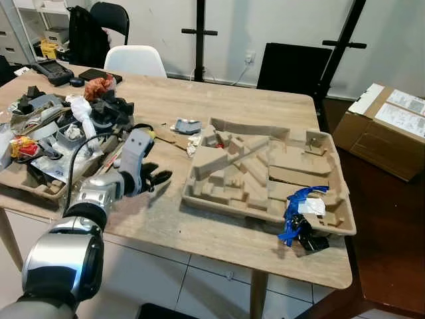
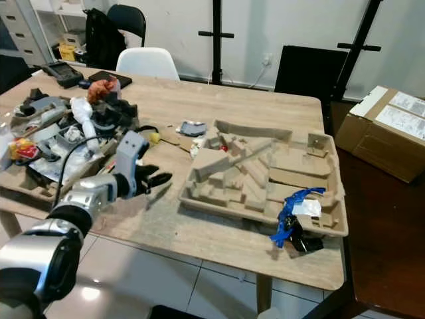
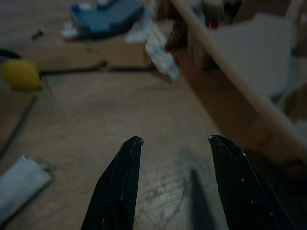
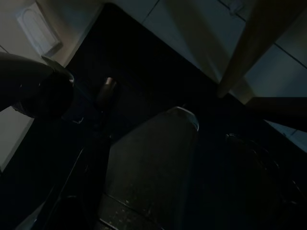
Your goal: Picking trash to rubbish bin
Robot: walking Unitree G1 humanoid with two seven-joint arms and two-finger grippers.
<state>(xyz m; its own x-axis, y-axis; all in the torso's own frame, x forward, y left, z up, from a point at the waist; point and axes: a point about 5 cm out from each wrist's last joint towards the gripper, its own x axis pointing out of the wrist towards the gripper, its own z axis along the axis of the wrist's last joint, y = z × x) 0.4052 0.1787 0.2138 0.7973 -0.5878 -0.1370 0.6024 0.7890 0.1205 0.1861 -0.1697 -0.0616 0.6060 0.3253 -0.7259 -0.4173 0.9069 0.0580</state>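
A pale wooden worktop [image 1: 199, 229] stands on a white tiled floor before a white wall, with a white chair [image 1: 135, 60] and a black chair [image 1: 110, 14] behind it. The left gripper [image 1: 161, 177] hovers just above the bare wood between two heaps of trash, its two black fingers [image 3: 120, 182] spread apart and holding nothing. Nearest the left gripper, on the side away from the robot, lie a small yellow ball [image 3: 21, 75], a flat scrap of brown cardboard [image 1: 174, 138], a crumpled white wrapper [image 3: 157, 47] and a blue-grey packet [image 1: 187, 125]. To the left gripper's right sits a large moulded pulp tray [image 1: 265, 174], its near wall just beside the fingertips. Blue plastic scrap [image 1: 297, 207] and a black object hang over the pulp tray's near right corner, well apart from the left gripper. To the left gripper's left, a second cardboard tray [image 1: 40, 187] carries a pile of mixed trash [image 1: 73, 126]: white wrappers, black parts, cables, and red and yellow packets. Beyond the pulp tray, off the worktop, a cardboard box [image 1: 388, 129] rests on the dark wooden table. The right gripper [image 4: 148, 167] hangs in shadow below the worktop; whether its fingers are apart cannot be told.
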